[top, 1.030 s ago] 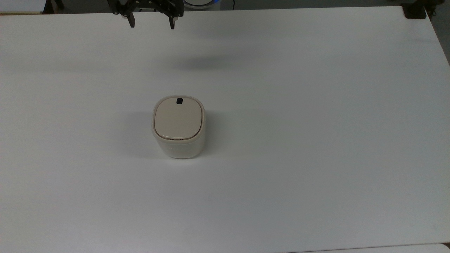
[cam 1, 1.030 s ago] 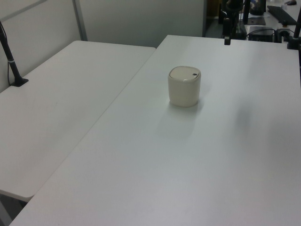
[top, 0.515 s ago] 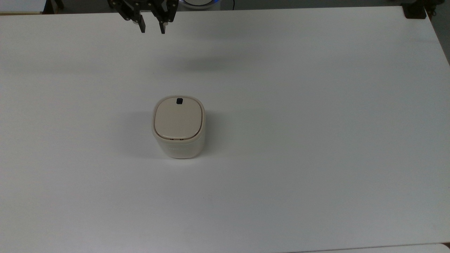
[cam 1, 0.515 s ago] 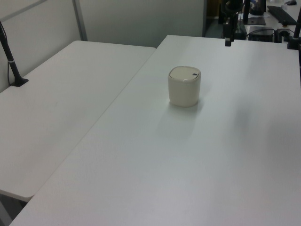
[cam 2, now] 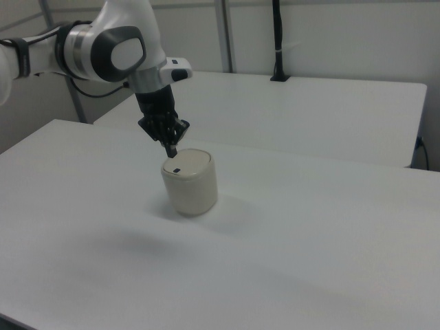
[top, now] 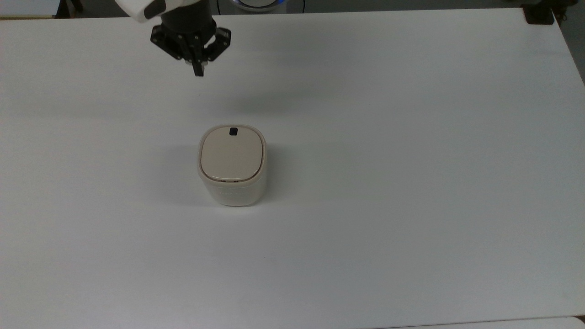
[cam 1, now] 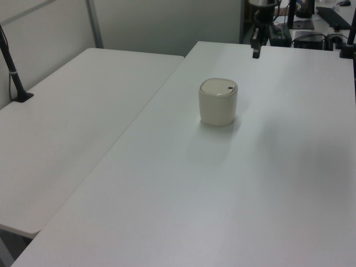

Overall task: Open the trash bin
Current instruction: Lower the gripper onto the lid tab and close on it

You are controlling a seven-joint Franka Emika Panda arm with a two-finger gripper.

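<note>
The black two-finger gripper [top: 198, 71] hangs in the air with its fingers drawn together to a single narrow tip, holding nothing. In the top view it sits above and a little to the left of the small cream-white, rounded-square plastic trash bin [top: 232, 165], well apart from it. In the right view the tip hovers near the bin's far upper edge without touching.

The bin stands upright near the middle of the wide white desk [top: 411, 183]. Its flat beige lid [top: 232, 155] is down, so the opening step is not yet done. A small black square button [top: 233, 132] sits on the lid at the edge nearest the gripper; two small hinge marks show at the opposite edge.

The bin looks light, stiff and smooth, so a sideways shove would likely slide or tip it. The closed tip suits a straight downward press on the button, which seems the sensible place to act.
</note>
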